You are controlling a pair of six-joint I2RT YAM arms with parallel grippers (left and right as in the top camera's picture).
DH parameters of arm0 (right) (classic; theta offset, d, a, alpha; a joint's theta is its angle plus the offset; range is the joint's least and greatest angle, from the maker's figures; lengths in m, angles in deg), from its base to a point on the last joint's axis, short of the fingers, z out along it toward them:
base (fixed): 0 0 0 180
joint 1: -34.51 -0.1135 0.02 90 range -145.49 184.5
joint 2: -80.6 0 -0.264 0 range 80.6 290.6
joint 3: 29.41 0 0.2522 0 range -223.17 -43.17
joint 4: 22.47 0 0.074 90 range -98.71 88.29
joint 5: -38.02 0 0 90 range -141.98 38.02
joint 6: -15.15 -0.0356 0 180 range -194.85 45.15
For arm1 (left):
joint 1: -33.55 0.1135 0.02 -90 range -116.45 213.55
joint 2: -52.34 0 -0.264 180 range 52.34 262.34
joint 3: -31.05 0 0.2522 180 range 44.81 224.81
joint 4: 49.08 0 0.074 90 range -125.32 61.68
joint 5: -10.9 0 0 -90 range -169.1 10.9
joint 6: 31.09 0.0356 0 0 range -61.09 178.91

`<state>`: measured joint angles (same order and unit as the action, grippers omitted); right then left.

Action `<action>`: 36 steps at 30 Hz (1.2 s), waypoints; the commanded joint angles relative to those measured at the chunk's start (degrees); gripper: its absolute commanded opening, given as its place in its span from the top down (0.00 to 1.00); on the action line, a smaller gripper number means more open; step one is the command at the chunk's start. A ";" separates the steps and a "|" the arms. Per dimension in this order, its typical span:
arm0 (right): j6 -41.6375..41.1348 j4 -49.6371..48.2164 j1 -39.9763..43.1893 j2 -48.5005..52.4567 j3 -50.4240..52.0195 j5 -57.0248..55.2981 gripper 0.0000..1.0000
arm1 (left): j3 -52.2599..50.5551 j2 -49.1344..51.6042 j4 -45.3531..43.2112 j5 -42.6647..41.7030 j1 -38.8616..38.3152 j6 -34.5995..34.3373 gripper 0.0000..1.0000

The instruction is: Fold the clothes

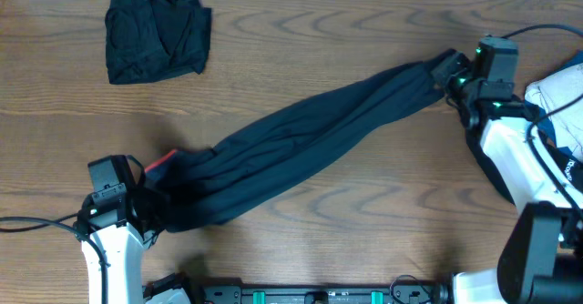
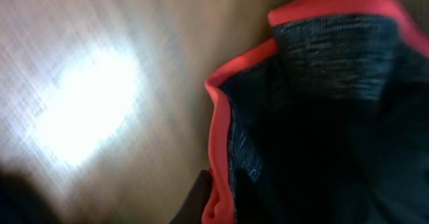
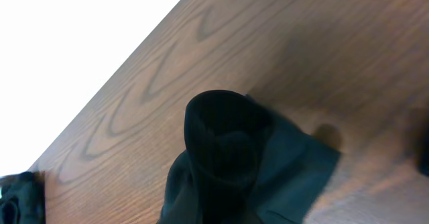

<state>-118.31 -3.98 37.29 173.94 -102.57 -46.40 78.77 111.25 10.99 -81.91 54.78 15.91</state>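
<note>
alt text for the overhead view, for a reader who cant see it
A long black garment is stretched diagonally across the wooden table, the left gripper holding its lower-left end and the right gripper its upper-right end. A crumpled black garment lies at top left; white and blue clothes sit at the right edge.

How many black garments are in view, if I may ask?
At least 3: a crumpled black fabric bundle top-left, a long black coral-banded garment stretched mid-table, and black cloth in the pile at the right edge. The white-and-blue right-edge pile may hide more.

Matt black cloth trousers (image 1: 310, 149), coral band (image 2: 218, 137); grained wood table (image 1: 301, 31).
</note>
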 commanded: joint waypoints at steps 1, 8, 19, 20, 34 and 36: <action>-0.90 -2.51 -2.03 3.08 -1.05 -1.55 0.98 | 0.90 -0.17 -2.60 0.92 -0.02 0.98 0.94; -2.34 -7.04 -4.28 8.70 -1.03 -6.80 0.98 | 0.90 1.33 -10.36 3.89 -0.02 0.98 0.94; -2.10 -10.21 -4.98 11.61 -1.03 -17.97 0.99 | 0.90 11.54 -28.83 7.98 -0.02 1.01 0.94; -2.10 -10.80 -5.03 11.65 -1.03 -19.08 0.99 | 0.90 12.57 -30.49 8.94 -0.02 1.03 0.94; 2.03 -17.75 -5.25 11.85 -1.03 -20.85 0.95 | 0.92 15.67 -45.53 10.08 -0.04 7.13 0.92; 2.23 -19.54 -5.44 12.26 -1.03 -20.85 0.94 | 0.96 14.86 -47.06 9.84 -0.04 7.19 0.92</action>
<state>-117.94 -21.60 32.26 185.24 -102.61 -64.02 78.81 128.22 -34.32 -74.39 54.65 20.48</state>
